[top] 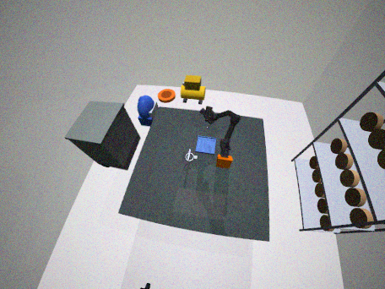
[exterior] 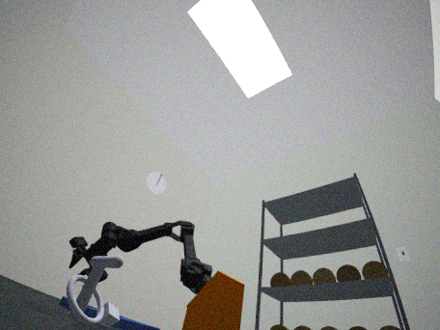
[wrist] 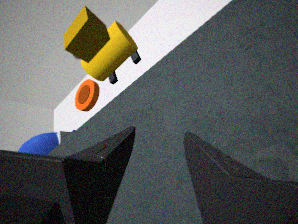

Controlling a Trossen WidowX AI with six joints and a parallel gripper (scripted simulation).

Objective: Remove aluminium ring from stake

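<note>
One ring [top: 186,157] [exterior: 70,301] — one stake [top: 189,153] [exterior: 90,285].

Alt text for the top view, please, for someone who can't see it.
The black arm's tool hangs at the dark mat's far edge, beyond the blue tray; the ring is around the stake, beside the tray. An orange block sits under the arm's base.

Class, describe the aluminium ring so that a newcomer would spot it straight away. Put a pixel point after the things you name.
On the dark mat [top: 236,203] lies a square blue tray [top: 206,144]; the ring [top: 186,158] [exterior: 70,300] is right beside it, around the foot of an upright steel stake [top: 189,152] [exterior: 88,289] with a cross-bar. It is thin, pale and round, and a small blocky tab on its rim sets it apart from the stake.
</note>
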